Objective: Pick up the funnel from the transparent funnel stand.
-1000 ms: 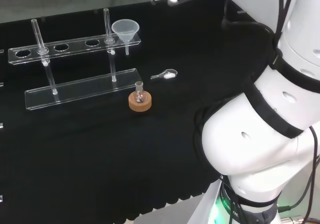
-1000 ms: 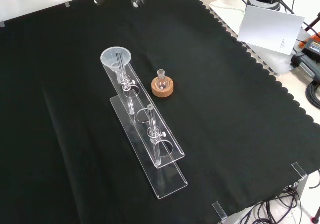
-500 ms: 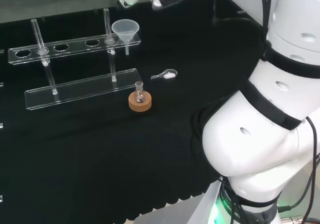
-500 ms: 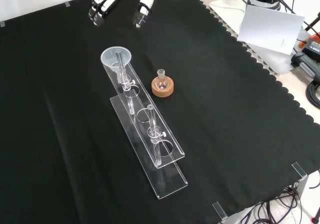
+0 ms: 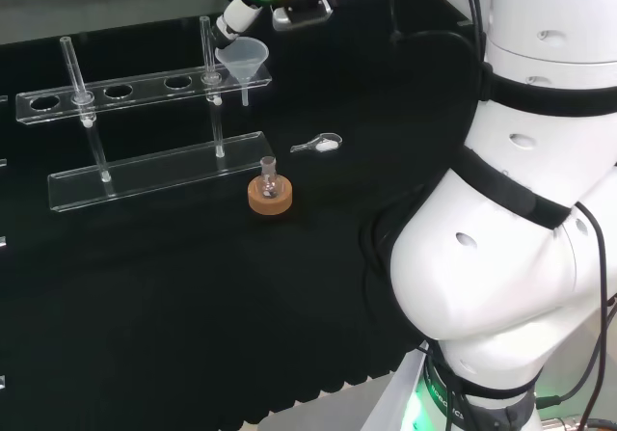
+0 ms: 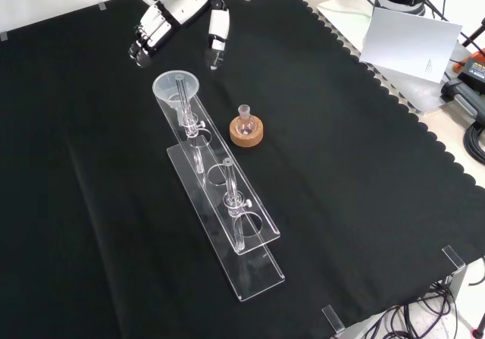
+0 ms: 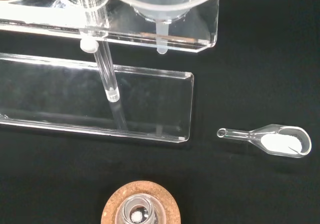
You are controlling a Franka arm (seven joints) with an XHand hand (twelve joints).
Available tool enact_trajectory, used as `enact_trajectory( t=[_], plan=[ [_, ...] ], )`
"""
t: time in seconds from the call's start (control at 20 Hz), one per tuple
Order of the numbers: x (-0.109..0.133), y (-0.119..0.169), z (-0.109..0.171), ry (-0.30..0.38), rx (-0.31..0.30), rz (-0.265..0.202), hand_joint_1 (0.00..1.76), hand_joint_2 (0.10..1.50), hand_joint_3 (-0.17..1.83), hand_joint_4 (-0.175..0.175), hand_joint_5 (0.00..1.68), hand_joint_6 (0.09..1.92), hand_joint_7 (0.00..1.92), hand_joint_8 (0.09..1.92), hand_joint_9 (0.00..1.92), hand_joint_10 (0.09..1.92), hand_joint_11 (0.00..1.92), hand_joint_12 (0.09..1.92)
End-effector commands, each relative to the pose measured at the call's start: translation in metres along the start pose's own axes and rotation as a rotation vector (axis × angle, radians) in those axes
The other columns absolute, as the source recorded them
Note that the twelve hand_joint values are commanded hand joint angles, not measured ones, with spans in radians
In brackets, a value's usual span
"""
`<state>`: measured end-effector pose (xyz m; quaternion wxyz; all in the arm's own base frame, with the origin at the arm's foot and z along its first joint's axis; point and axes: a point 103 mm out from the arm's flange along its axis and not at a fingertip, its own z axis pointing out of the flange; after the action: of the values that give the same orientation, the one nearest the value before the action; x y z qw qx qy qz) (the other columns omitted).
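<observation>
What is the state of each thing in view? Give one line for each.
Funnel: upright, seated in the end hole of the stand.
Funnel stand: standing on the cloth.
Hand: open, above the funnel, not touching it.
Small flask: upright in its cork ring.
Glass scoop: lying flat, holding white powder.

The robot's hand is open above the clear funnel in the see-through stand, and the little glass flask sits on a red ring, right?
Not quite: the ring is not red. The front view shows the small glass flask sitting on a round cork ring. The rest holds: the black and white hand hangs open, fingers relaxed, above the clear plastic funnel in the transparent stand.
</observation>
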<state>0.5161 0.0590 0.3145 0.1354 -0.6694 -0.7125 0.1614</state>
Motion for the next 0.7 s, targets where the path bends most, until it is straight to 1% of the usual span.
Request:
enact_trajectory(
  t=[0.05, 0.15, 0.25, 0.45, 0.7],
  plan=[
    [0.006, 0.006, 0.007, -0.023, 0.011, 0.006, 0.46, 0.9, -0.16, -0.108, 0.0, 0.09, 0.0, 0.2, 0.0, 0.98, 0.22, 1.56],
    [0.007, 0.01, 0.01, -0.044, 0.021, 0.002, 0.49, 0.89, -0.16, -0.111, 0.0, 0.09, 0.0, 0.22, 0.01, 0.99, 0.22, 1.56],
    [0.008, 0.014, 0.014, -0.067, 0.028, -0.002, 0.56, 0.89, -0.16, -0.112, 0.0, 0.09, 0.0, 0.25, 0.03, 0.99, 0.22, 1.56],
    [0.008, 0.019, 0.015, -0.078, 0.039, 0.003, 0.62, 0.88, -0.16, -0.113, 0.01, 0.09, 0.0, 0.29, 0.04, 0.98, 0.23, 1.55],
    [0.015, 0.026, 0.019, -0.086, 0.069, -0.024, 0.63, 0.89, -0.16, -0.113, 0.02, 0.09, 0.0, 0.27, 0.04, 0.97, 0.24, 1.55]
  ],
)
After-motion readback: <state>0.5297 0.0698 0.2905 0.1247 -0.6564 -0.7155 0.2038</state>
